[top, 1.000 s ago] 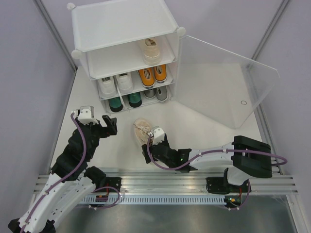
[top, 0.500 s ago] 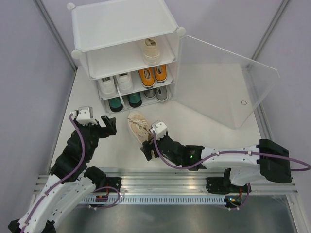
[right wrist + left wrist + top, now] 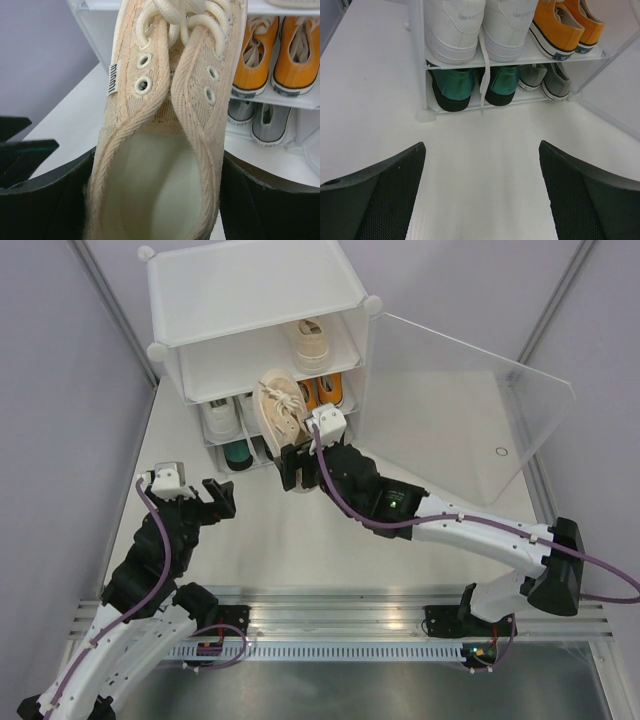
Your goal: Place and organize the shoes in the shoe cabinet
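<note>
The right gripper (image 3: pixel 302 462) is clenched on the heel part of 1 beige shoe (image 3: pixel 278 410) and holds it in the air just in front of the shoe cabinet (image 3: pixel 250 290), toe toward the cabinet. The other beige shoe (image 3: pixel 312 343) stands on the top tier. The middle tier has the white pair (image 3: pixel 480 25) and the orange pair (image 3: pixel 565 25). The bottom tier has the dark green pair (image 3: pixel 475 87) and the grey pair (image 3: pixel 545 82). The left gripper (image 3: pixel 218 498) hangs in front of the cabinet's left corner, jaws released, holding nothing. The clear door (image 3: pixel 470 430) stands open at the cabinet's right.
</note>
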### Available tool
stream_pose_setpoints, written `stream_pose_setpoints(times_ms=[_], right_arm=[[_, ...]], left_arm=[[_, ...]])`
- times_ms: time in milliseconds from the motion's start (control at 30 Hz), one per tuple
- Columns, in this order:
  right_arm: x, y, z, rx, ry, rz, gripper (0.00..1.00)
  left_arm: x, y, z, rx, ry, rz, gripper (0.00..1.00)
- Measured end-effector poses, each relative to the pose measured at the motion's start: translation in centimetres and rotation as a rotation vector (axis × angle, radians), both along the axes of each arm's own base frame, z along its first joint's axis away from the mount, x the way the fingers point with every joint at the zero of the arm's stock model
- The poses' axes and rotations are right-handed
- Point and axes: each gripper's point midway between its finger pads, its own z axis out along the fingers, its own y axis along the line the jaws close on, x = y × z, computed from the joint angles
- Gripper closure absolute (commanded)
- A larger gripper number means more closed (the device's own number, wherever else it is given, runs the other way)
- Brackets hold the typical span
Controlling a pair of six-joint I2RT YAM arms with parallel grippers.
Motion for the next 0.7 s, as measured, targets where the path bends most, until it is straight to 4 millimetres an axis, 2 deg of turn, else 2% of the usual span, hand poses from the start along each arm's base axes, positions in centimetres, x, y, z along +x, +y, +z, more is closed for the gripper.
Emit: stream_pose_setpoints(times_ms=[67,200,367,700], right_arm=[[1.4,0.3,1.2,-0.003,-0.008,-0.015,0.99],[4.0,1.3,2.2,-0.027,-0.007,-0.026,0.99],[7.3,1.8,1.9,-0.073,0.013,-0.042,0.99],[13.9,2.8,2.7,-0.086,0.025,-0.071,0.99]], left_arm=[[0.0,0.1,0.0,0.001,-0.001,0.006,0.04],[0.0,0.1,0.0,0.001,-0.001,0.008,0.04],[0.0,0.1,0.0,0.001,-0.001,0.008,0.04],[0.0,0.1,0.0,0.001,-0.001,0.008,0.04]])
